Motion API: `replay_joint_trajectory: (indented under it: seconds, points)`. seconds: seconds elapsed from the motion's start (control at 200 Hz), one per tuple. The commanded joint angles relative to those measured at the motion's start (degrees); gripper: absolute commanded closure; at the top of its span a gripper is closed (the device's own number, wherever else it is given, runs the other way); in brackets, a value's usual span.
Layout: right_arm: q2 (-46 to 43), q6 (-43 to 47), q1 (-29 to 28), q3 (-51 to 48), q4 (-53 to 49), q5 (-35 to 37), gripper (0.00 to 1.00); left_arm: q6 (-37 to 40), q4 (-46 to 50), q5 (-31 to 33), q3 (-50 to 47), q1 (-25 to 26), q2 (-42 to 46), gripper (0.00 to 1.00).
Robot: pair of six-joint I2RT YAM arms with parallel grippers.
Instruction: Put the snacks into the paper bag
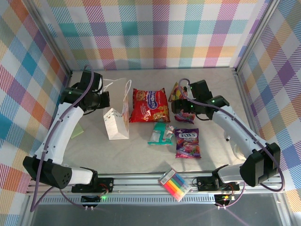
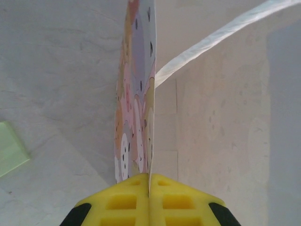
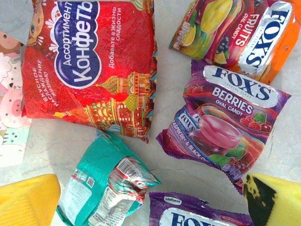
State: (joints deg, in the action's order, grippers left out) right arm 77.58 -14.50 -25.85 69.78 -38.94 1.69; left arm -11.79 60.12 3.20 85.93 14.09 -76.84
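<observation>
The white paper bag (image 1: 117, 121) with pastel print stands left of centre, and my left gripper (image 1: 107, 100) is shut on its top edge. In the left wrist view the yellow fingers (image 2: 127, 200) pinch the printed panel (image 2: 136, 94), with a rope handle (image 2: 221, 35) running off to the right. The red candy bag (image 1: 149, 105), teal packet (image 1: 161, 133) and purple candy bag (image 1: 187, 142) lie flat beside the bag. My right gripper (image 1: 180, 109) hovers open over them, its fingers (image 3: 28, 200) apart above the magenta packet. Close by are the magenta packet (image 3: 225, 127) and orange packet (image 3: 240, 35).
A flat pack of coloured marker pens (image 1: 175, 184) lies on the front rail. A pale green sheet (image 1: 77, 129) rests by the left arm. Checked walls enclose the table on three sides.
</observation>
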Motion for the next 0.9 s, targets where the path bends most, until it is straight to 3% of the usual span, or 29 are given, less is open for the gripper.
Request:
replay_joint_trajectory:
  seconds: [0.0, 0.27, 0.895]
  points:
    - [1.49, -1.21, 0.01, 2.09, -1.35, -0.95, 0.0, -0.95, -1.99, -5.4, 0.57, -1.85, -1.04, 1.0]
    - [5.36, -2.86, -0.13, 4.41, -0.89, -3.7, 0.0, 0.57, -2.36, -9.33, -1.63, -4.92, 0.16, 0.99]
    - [21.59, -4.58, -0.89, 13.13, 2.42, -10.6, 0.03, 1.66, -1.85, -13.22, -1.26, -6.18, 0.19, 0.97]
